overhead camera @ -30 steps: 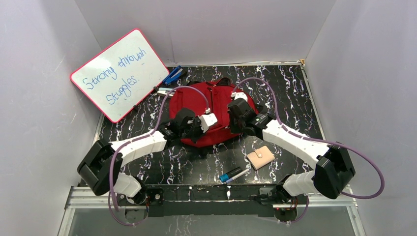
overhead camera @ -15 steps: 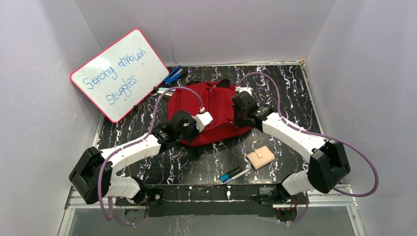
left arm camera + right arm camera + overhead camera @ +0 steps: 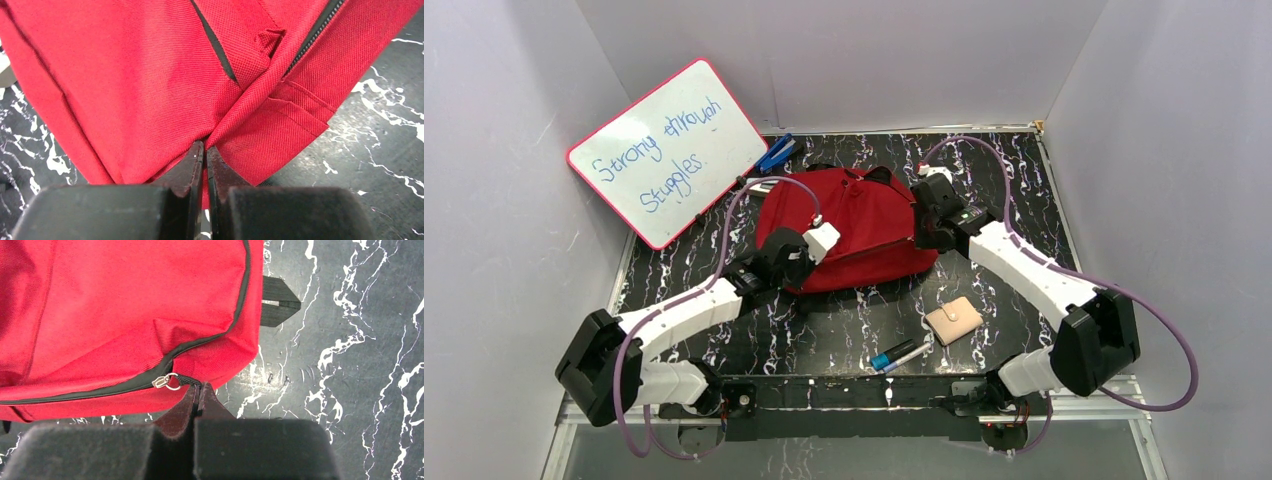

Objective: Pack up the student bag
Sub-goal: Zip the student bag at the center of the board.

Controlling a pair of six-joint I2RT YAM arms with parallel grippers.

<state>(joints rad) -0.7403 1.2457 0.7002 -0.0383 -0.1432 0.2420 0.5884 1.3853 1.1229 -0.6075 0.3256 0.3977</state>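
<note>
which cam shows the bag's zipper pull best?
Right wrist: the silver zipper pull is close and sharp, its cord pinched in the right gripper. Top external: not discernible. Left wrist: only fabric of the bag and zipper track.

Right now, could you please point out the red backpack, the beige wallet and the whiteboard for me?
red backpack (image 3: 864, 215), top view, middle of its upper fabric face.
beige wallet (image 3: 953, 320), top view, middle of its cover.
whiteboard (image 3: 669, 150), top view, middle of its white surface.
</note>
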